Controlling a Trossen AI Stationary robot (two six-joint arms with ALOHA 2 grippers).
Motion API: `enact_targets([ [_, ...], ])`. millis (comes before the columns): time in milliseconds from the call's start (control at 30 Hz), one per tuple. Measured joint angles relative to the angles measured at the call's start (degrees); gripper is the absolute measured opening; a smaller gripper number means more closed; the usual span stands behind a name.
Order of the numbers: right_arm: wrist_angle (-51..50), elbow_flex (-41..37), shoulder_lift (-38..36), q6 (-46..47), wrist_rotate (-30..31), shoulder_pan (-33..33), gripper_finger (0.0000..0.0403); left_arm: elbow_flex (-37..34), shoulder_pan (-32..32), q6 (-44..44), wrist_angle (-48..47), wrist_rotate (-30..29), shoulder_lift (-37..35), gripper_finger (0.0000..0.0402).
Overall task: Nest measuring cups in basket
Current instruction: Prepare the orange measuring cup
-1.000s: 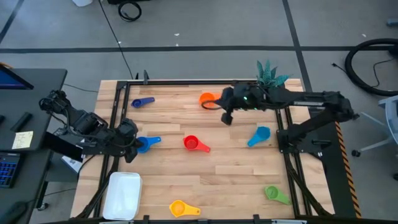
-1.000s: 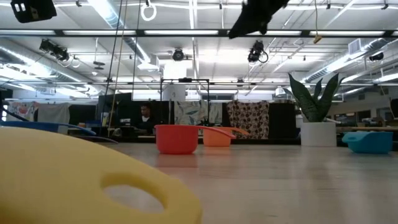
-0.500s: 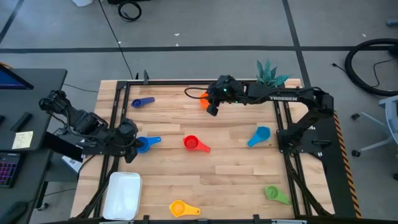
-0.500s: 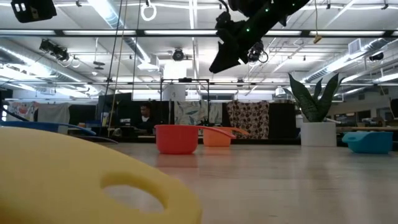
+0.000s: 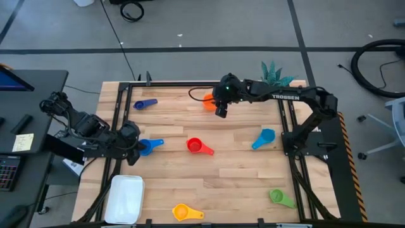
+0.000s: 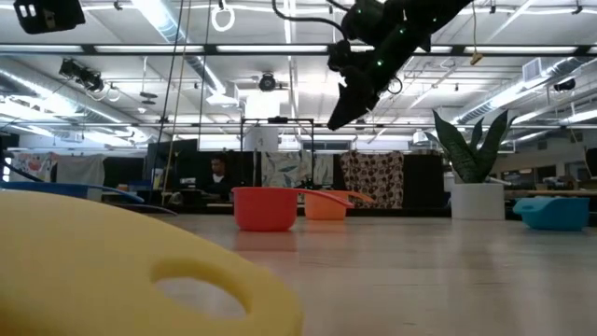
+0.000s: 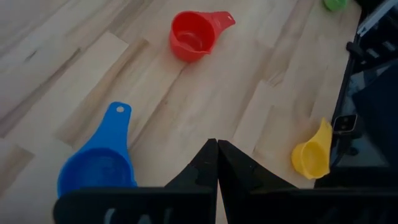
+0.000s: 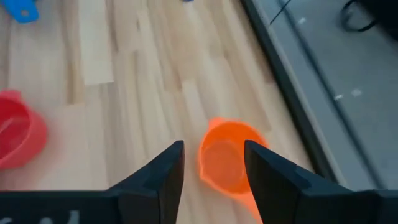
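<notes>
Hovering above the orange measuring cup (image 8: 225,163), my right gripper (image 8: 212,163) has its two fingers spread apart and empty, the cup showing in the gap between them. In the high view the right gripper (image 5: 221,109) sits near the table's far edge, just beside the orange cup (image 5: 208,101), with the white potted plant (image 5: 274,75) farther along that edge. The low view shows this gripper (image 6: 347,114) well clear of the tabletop, so no contact exists yet.

I judge the step in hand to be the approach for the first pick. The next move calls for a straight descent, with the fingers straddling the cup's wall or handle, then closure.

My left gripper (image 7: 216,163) is clenched shut with nothing in it, waiting at the left side beside the blue measuring cup (image 7: 98,168). The red measuring cup (image 5: 199,146) lies mid-table. The light blue (image 5: 264,138), green (image 5: 280,198), yellow (image 5: 184,212) and dark blue (image 5: 145,104) cups lie scattered. The white basket (image 5: 124,197) sits at the near left corner, holding no cup.
</notes>
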Motion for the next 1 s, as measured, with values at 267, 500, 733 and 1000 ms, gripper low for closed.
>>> enact_targets([
  [267,-1.15,0.03,0.42,-5.23,-4.99,-3.99,0.0170,0.00,-0.01,-4.59,0.07,-0.82,0.00,0.0013],
  [500,0.78,0.00,5.54,-12.52,-9.02,-4.54,0.0168,0.00,0.00,-4.78,0.13,-3.01,0.00,0.0013],
  [733,1.21,0.00,11.80,-13.36,-9.90,-4.15,0.0168,0.00,-0.01,-7.60,0.09,-3.54,0.00,0.0013],
  [1000,2.67,0.01,16.41,-13.53,-7.22,-3.89,0.0168,0.00,-0.01,-9.10,0.13,-4.15,0.00,0.0013],
])
